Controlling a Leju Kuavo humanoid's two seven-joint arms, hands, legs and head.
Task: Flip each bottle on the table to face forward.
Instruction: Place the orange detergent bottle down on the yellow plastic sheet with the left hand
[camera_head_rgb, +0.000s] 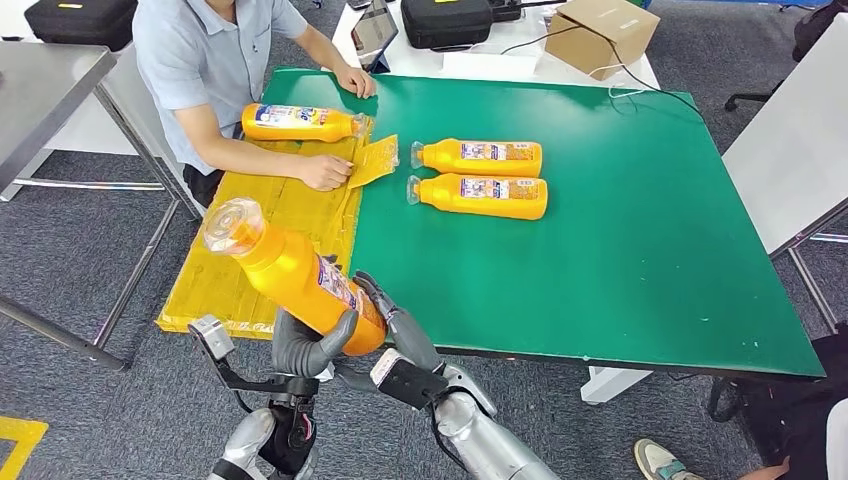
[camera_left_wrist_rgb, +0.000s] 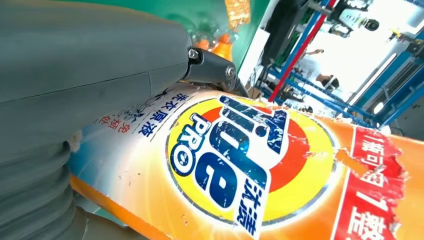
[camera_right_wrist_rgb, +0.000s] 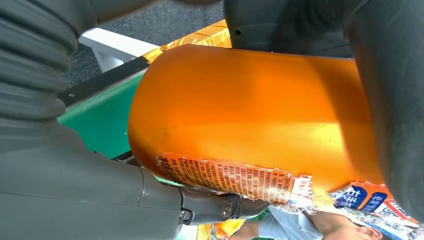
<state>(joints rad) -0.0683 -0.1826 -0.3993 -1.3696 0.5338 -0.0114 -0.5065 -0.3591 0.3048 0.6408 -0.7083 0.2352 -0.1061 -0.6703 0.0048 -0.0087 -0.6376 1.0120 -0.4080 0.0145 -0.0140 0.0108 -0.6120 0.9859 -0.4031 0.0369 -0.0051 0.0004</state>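
From my head, I see my left hand wrapped round the fat bottom end of one orange bottle (camera_head_rgb: 290, 272) — my right hand (camera_head_rgb: 395, 325) is open at its side. It is up in the air, tilted, over the near edge of the table (camera_head_rgb: 620, 260), cap pointing up and away from me. Two more bottles (camera_head_rgb: 480, 176) lie side by side on the green top, and a person (camera_head_rgb: 215, 70) rests a hand by a fourth one (camera_head_rgb: 300, 122).

At my left wrist, I see the big front label (camera_left_wrist_rgb: 240, 165), torn in spots.

At my right wrist, I see bare shiny orange plastic (camera_right_wrist_rgb: 250, 120) — and a ragged label edge.

I think it is stiff, smooth and slippery, maybe heavy. The wide body is the best place to hold.
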